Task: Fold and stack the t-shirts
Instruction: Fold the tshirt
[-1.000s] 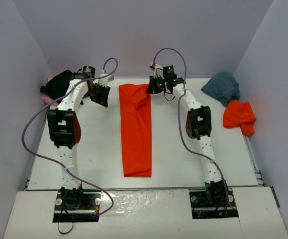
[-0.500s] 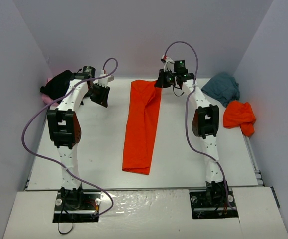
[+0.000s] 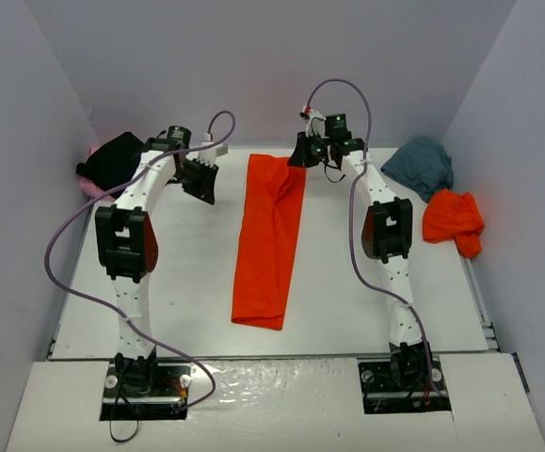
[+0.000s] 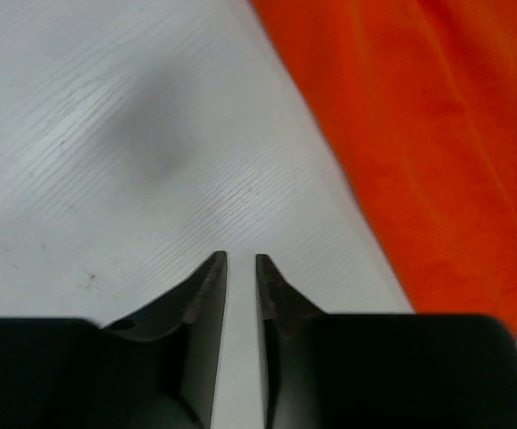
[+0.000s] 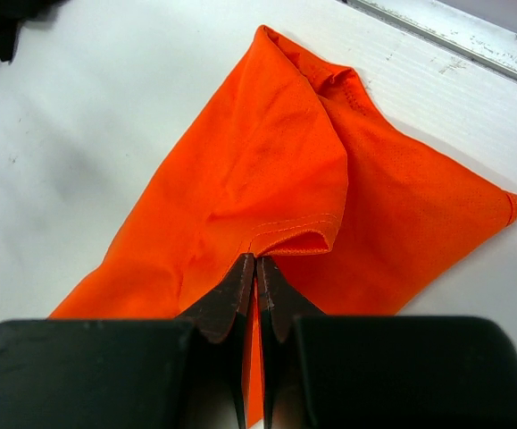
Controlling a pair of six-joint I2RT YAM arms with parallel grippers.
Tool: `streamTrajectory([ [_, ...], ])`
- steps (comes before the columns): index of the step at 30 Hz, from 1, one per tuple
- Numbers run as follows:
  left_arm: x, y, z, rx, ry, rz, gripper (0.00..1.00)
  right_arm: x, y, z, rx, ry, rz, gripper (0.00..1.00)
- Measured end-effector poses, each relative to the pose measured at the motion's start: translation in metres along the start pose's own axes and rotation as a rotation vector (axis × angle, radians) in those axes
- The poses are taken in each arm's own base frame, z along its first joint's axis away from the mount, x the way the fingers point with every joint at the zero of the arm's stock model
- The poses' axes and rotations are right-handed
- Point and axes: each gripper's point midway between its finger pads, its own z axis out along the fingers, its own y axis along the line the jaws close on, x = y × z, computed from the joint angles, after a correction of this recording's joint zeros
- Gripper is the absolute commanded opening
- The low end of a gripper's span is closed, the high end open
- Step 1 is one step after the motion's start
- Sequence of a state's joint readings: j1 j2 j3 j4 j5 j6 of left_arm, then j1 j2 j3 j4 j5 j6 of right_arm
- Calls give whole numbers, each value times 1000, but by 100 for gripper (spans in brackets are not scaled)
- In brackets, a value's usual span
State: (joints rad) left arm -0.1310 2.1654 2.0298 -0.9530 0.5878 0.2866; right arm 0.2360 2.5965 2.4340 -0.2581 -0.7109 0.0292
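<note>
White table [image 3: 187, 301], grey walls. Since a second ago: far end of orange shirt [image 3: 270, 240] swung rightward, folded strip now slanted. Left gripper [image 3: 200, 179] narrowed, small gap left, nothing held, shirt just to its right. Right gripper [image 3: 302, 151] clamped on shirt's far right corner. Long axis laid near-to-far, far end tilted right. Black shirt [image 3: 112, 158] heaped far left; teal shirt [image 3: 421, 162] far right.

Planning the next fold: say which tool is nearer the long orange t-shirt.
Right. The right tool grips the orange t-shirt at its far end; the left tool hangs over table beside it.
</note>
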Motion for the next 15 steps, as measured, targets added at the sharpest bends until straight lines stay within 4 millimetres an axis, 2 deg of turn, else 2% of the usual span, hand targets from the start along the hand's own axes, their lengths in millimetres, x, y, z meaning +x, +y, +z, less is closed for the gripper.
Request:
streamTrajectory([
  [5,1,-51,27,91,44,72,0,1,0,0,1,2,1,0],
  [11,29,-136,69,226,161,186,0,8,-3,2,7,17,10,0],
  [15,40,-170,83,294,204,229,0,9,-5,1,11,16,11,0],
])
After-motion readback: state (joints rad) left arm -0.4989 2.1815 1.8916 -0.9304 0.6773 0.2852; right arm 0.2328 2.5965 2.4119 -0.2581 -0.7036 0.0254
